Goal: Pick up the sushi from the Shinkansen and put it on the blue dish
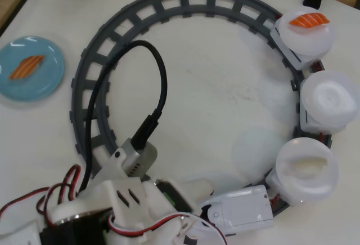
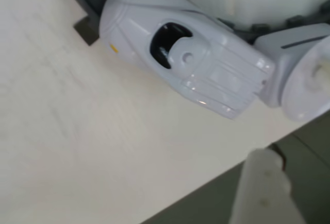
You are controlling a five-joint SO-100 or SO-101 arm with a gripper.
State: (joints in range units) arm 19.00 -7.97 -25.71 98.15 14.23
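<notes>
Hand low over train nose, empty; jaw opening cannot tell. Sushi on first plate behind engine, right of hand in overhead view, long axis roughly left-right. Blue dish far opposite side.

White plastic arm with red wires, black cable, grey camera module.

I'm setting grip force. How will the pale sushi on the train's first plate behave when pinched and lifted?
The sushi looks small and smooth, so probably light and perhaps slippery. It lies loose on a plate, so a nudge might slide it rather than tip it. Its oblong shape suggests pinching across the narrow side. Stiffness cannot be told.
</notes>
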